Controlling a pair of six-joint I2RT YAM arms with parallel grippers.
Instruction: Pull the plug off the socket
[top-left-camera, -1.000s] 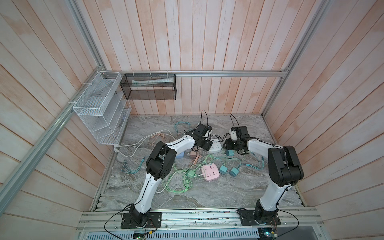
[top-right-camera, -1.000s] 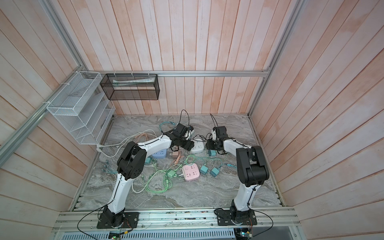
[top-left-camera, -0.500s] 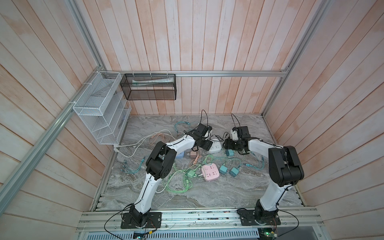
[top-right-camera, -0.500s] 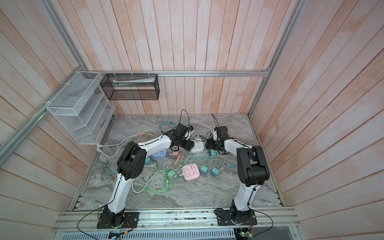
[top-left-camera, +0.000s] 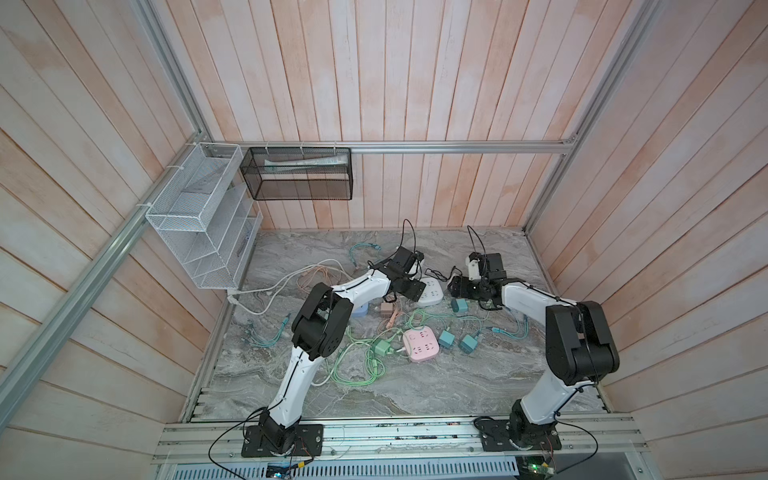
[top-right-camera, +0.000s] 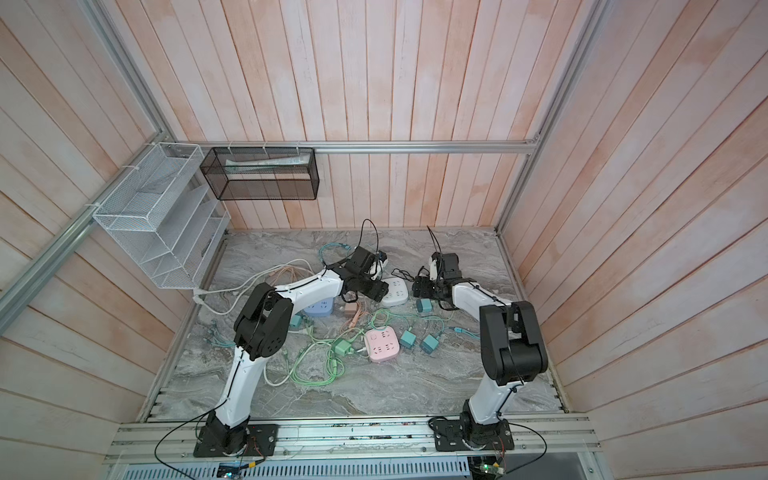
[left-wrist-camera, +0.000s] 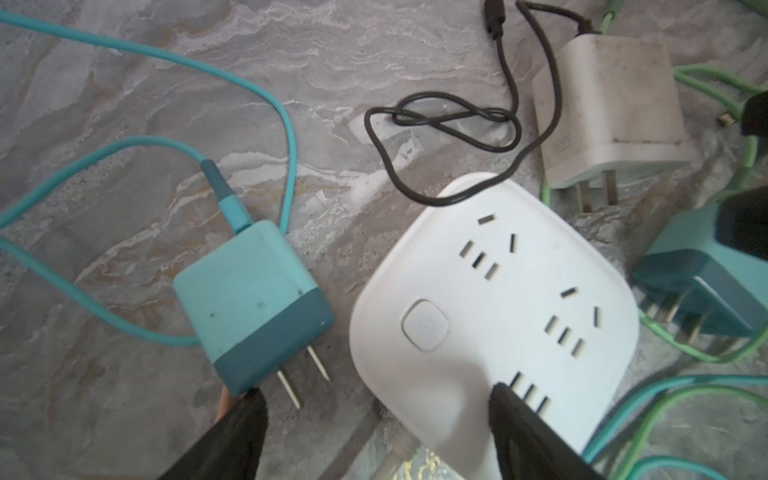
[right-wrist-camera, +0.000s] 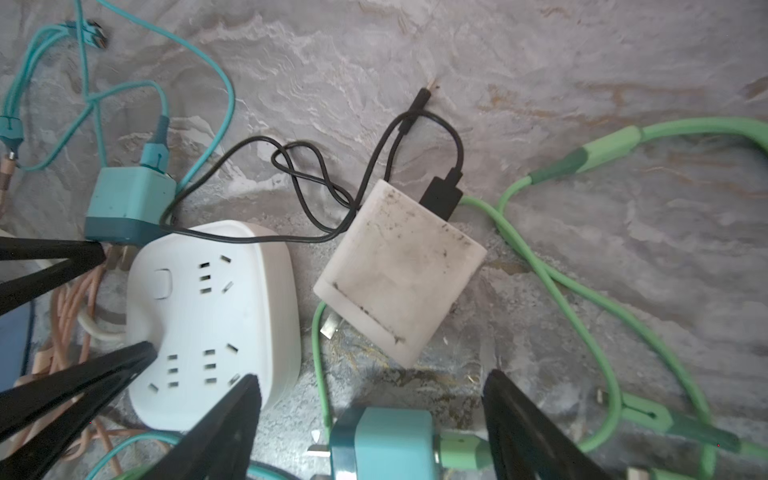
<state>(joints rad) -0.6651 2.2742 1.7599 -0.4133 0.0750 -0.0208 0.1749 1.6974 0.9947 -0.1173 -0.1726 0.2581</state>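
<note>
The white socket (left-wrist-camera: 494, 299) (right-wrist-camera: 216, 320) lies flat on the marble table in both top views (top-left-camera: 430, 291) (top-right-camera: 395, 292), and all its slots show bare. The plug, a smudged white block (right-wrist-camera: 399, 270) (left-wrist-camera: 611, 108) with a black cable, lies on the table beside the socket, apart from it. My left gripper (left-wrist-camera: 376, 395) (top-left-camera: 409, 289) is open, with one finger on the socket's corner and the other beside a teal plug (left-wrist-camera: 249, 303). My right gripper (right-wrist-camera: 372, 379) (top-left-camera: 455, 286) is open and holds nothing. It hovers just short of the white plug.
A second teal plug (right-wrist-camera: 386, 444) (top-left-camera: 460, 306) on a green cable lies between the right fingers' bases. A pink socket (top-left-camera: 420, 344), a blue socket (top-left-camera: 359, 309), more teal and green plugs and tangled cables lie nearer the front. Wire baskets (top-left-camera: 203, 216) hang on the walls.
My right gripper has opened wide and drawn slightly to the right, away from the socket. My left gripper has opened a little wider and stays at the socket.
</note>
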